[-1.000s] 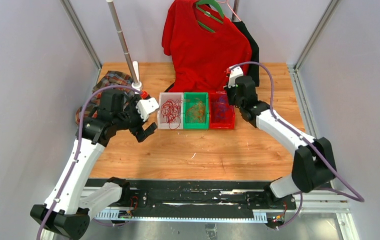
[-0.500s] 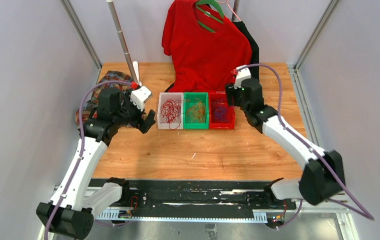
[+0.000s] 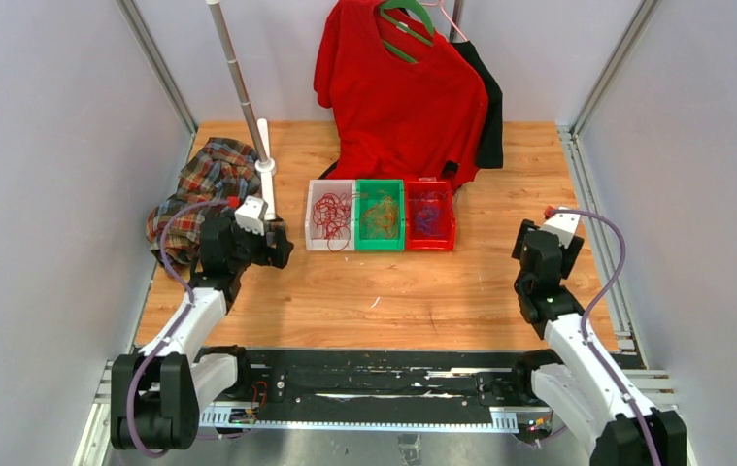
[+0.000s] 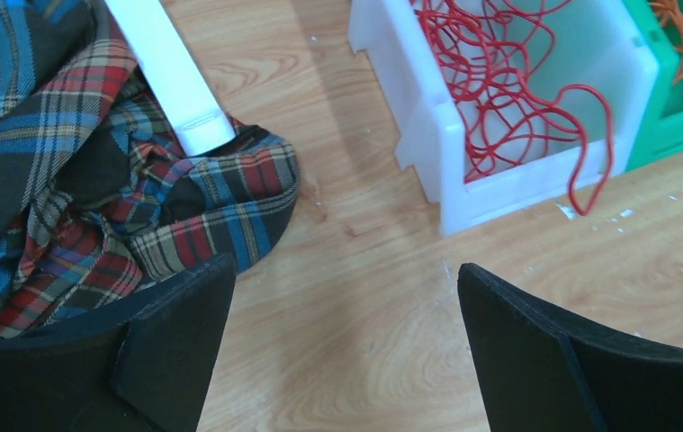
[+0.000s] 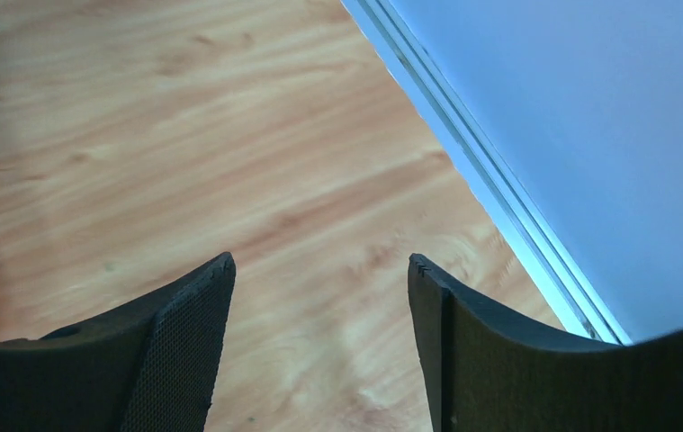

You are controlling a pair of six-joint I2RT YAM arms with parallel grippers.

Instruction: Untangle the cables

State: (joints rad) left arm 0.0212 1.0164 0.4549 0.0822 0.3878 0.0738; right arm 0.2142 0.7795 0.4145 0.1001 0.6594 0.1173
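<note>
I am holding my left gripper (image 4: 345, 281) spread and empty just left of the white bin (image 4: 445, 153), where red cables (image 4: 499, 81) are lying, one loop hanging over its wall. Orange and purple cables are lying in the green bin (image 3: 381, 244) and red bin (image 3: 430, 244) right of it. My right gripper (image 5: 319, 270), also spread and empty, is hovering well right of the white bin.

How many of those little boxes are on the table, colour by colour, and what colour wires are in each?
White box: 1, holding red wires
Green box: 1, holding orange wires
Red box: 1, holding purple wires
Total: 3 boxes
</note>
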